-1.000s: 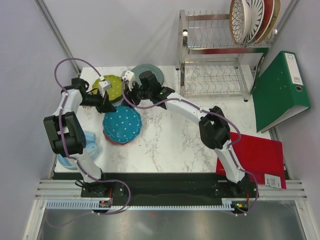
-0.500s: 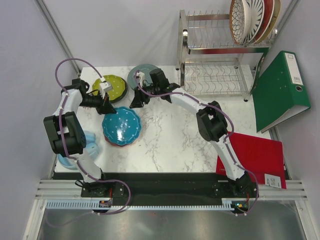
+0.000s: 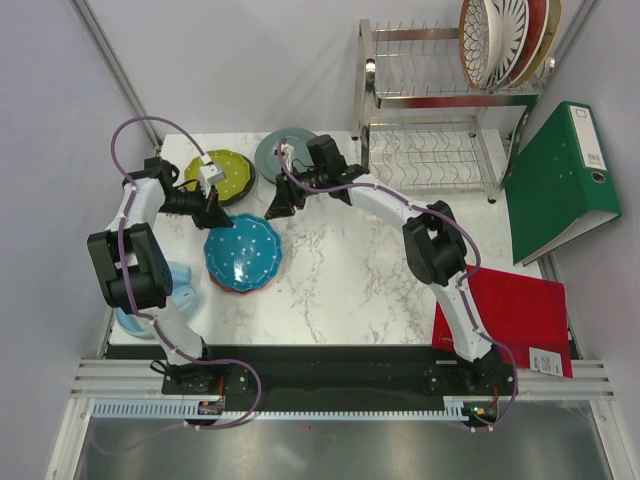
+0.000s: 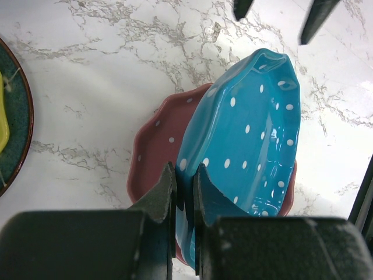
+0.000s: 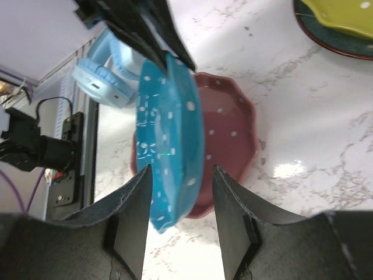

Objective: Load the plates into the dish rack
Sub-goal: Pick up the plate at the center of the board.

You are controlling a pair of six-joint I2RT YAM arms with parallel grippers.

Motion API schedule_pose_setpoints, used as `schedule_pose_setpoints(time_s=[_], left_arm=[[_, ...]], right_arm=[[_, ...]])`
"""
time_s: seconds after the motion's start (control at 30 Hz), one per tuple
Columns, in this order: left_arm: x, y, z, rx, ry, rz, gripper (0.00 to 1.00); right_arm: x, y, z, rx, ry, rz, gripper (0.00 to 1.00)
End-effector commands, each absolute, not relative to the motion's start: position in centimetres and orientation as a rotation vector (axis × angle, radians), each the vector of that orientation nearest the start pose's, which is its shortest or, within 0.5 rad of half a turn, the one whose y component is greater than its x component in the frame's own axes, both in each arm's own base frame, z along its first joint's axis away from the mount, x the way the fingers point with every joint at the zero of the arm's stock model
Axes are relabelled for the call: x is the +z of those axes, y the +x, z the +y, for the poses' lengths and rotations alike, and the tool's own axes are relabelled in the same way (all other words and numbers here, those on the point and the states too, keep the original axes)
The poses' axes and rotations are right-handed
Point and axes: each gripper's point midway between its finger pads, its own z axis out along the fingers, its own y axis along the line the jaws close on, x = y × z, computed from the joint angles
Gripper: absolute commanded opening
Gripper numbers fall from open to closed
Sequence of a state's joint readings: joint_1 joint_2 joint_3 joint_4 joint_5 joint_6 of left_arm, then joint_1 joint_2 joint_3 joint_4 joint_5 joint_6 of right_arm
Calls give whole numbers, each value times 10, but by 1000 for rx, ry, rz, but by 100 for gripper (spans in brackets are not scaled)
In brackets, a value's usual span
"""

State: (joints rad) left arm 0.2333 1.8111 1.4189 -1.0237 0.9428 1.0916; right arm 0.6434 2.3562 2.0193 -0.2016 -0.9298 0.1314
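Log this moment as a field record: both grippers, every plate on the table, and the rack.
left gripper: shut on the far-left rim of the teal plate
right gripper: open, lined up with that plate's far edge, not closed on it
teal plate: tilted steeply above the pink plate
pink plate: flat on the table
lime plate: flat, far left
grey-blue plate: flat, far side, partly hidden
dish rack: several racked plates upright at the upper tier's right end
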Motion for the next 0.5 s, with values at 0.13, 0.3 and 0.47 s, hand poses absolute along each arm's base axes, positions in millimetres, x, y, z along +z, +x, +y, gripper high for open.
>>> schedule_pose_setpoints(time_s=[0.13,0.3,0.47], left_arm=[[164,374,-47,-791,1085,1919,2],[173,378,-48,-791,1071,1900,2],[180,379,-49,-776,1076,1883,2]], right_arm=[[205,350,464,1532,-1238,1704,53],[178,346,471,1505,-1265,1755,54],[163,351,477,1483,-1274,1768,54]])
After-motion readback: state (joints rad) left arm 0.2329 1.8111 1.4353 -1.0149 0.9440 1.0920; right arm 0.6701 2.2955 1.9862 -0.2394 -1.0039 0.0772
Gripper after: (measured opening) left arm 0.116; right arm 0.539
